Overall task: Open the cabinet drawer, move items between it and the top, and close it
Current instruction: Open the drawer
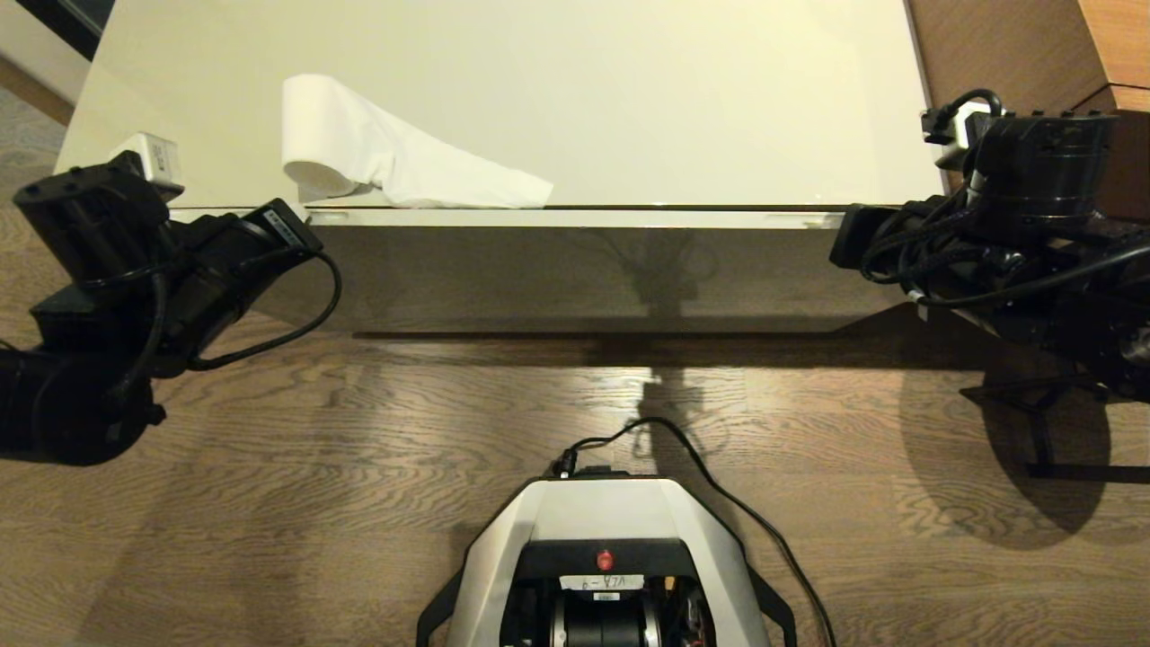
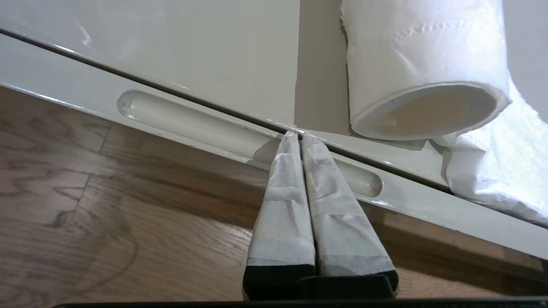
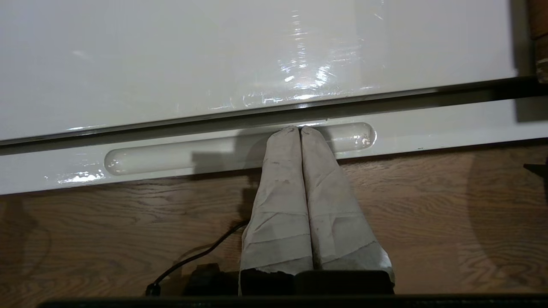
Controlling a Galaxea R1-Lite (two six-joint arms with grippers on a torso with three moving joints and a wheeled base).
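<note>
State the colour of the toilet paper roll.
White, the toilet paper roll; clearest in the left wrist view.

arms: black, cabled | fingers: pale tape-wrapped | base: silver-grey, red button

Brown wood-grain floor fills the lower half of the head view, with dark shadows across it at centre and right. Brown wooden furniture occupies the upper right corner. A dark panel shows in the upper left corner.
</note>
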